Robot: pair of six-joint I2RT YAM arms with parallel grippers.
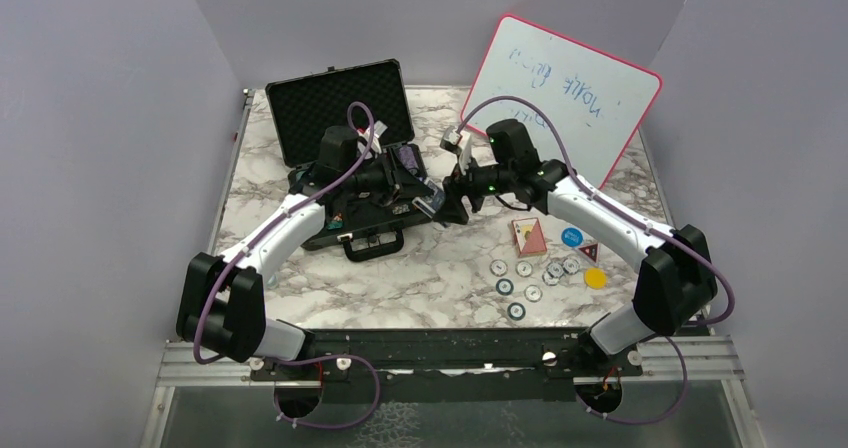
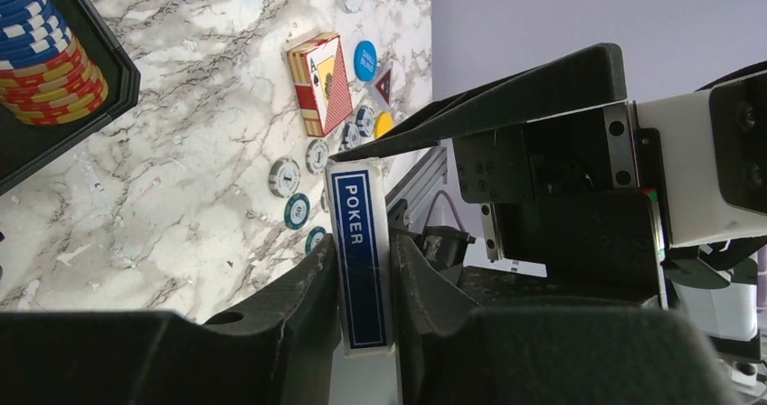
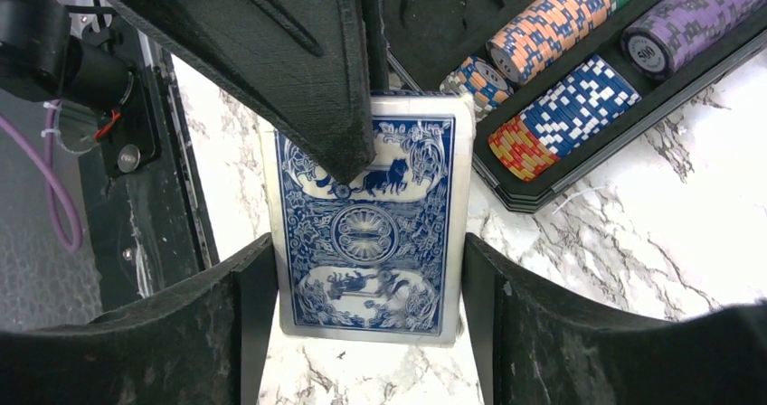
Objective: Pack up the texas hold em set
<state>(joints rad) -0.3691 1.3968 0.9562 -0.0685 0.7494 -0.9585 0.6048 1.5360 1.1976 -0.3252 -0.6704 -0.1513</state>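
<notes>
A blue card deck (image 3: 362,233) is held up in the air between the two arms, just beside the right edge of the black case (image 1: 340,108). It is pinched flat by the left gripper (image 2: 362,251), with one finger on each big face. The word "POKER" can be read in white letters on the thin side of the deck. The deck is being let go by the right gripper (image 3: 369,269), whose fingers are opening at its two other sides. A pretty blue pattern is seen on the back of the deck. The case is laid open on the marble table (image 1: 420,288), with its lid stood up and its handle (image 1: 372,248) turned to the near side. Rows of chips (image 3: 579,98) are packed in the case in blue, white, orange, red, yellow, green and purple. "500" is printed on the end of the purple row (image 3: 653,54). A red card deck (image 1: 529,236) is left flat on the table to the right, and a big "A" with a spade is shown on it. Near it are laid a blue button (image 1: 572,236), a red-triangle button (image 1: 588,252) and a yellow button (image 1: 596,278). White words are printed on the blue button, but they are too small to be read. Loose chips (image 1: 525,268) are scattered just in front of the red deck. A pink-framed whiteboard (image 1: 570,88) is leaned at the back, and the blue scribbles on it cannot be made out.
</notes>
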